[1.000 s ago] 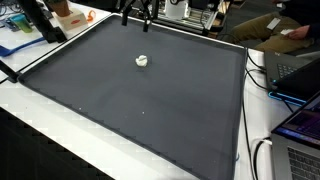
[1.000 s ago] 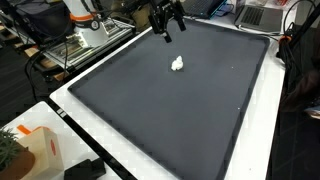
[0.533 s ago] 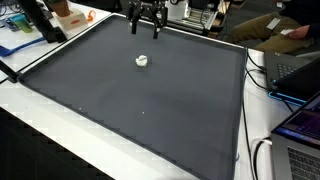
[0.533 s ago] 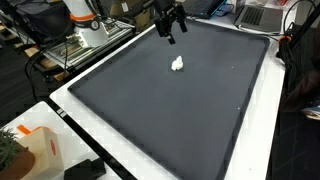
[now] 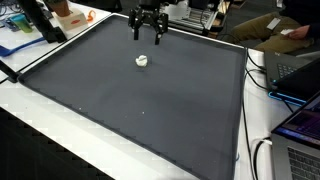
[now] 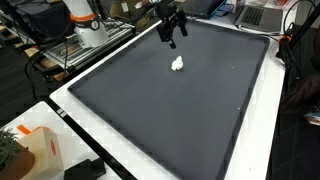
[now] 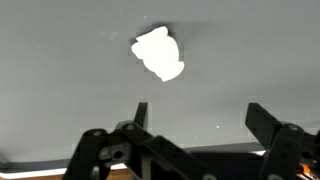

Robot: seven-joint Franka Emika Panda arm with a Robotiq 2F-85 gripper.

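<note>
Grey fabric mat (image 5: 150, 110) covers most of your white desk (image 5: 30, 110). Left of centre, near the mat's far edge, lies the small white crumpled lump (image 5: 142, 61). Your black fingers (image 5: 137, 33) hang just beyond it, above the mat, spread wide and gripping nothing. In the wrist view the lump (image 7: 159, 54) sits ahead, nearer the left-hand finger. An open laptop (image 5: 303, 125) stands at the far right.

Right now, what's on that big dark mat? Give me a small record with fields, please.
Surface: dark grey mat on a white table
Object: small white lump, lying alone on the mat
Tool: open, empty, above the mat's far edge
Contact: none; it hangs apart from the lump
</note>
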